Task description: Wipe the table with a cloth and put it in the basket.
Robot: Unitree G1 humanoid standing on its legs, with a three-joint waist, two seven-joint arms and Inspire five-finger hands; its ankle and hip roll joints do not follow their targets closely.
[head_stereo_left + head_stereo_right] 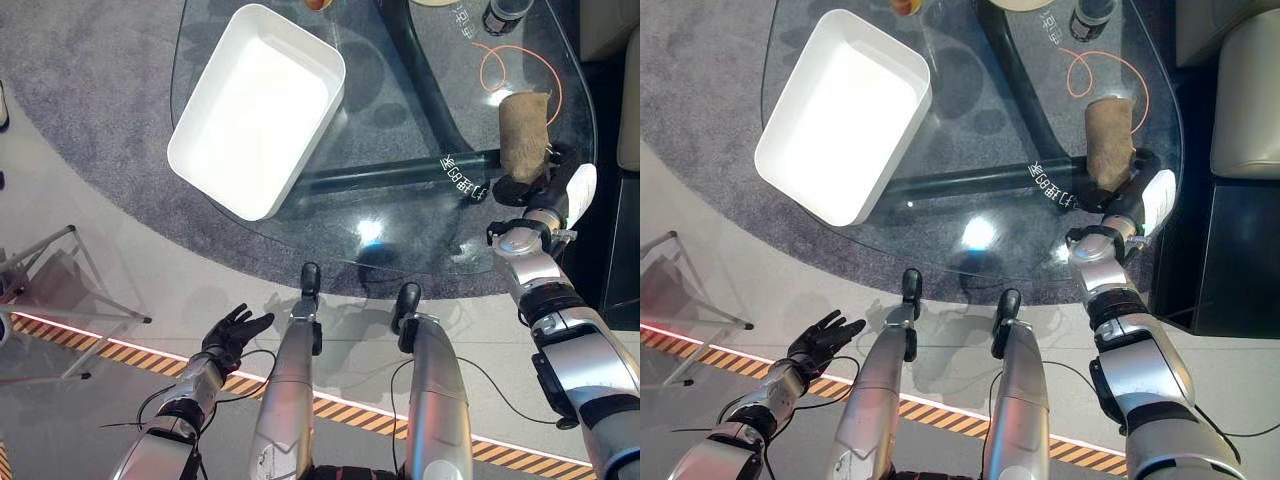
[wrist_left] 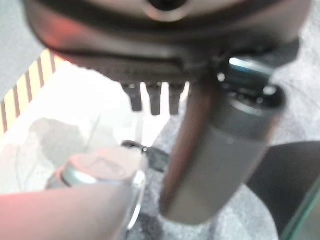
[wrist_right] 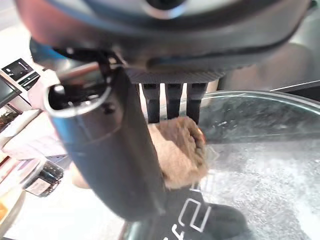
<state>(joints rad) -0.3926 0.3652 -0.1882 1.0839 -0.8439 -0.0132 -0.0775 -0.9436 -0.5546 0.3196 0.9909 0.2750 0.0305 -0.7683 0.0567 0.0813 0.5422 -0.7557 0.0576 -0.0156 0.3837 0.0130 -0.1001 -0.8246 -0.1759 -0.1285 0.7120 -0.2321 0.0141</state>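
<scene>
Cloth [image 1: 524, 133] lengthwise away from robot, right hand [image 1: 540, 185] at near end

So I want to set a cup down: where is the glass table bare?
Bare glass lies between the white basket and the brown cloth under the right hand, and along the table's near edge. The far edge is crowded.

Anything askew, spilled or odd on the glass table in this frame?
Nothing spilled or damaged. The white basket sits at an angle on the glass table, partly over its edge. The brown cloth lies bunched under the right hand. The left hand hangs open over the floor.
</scene>
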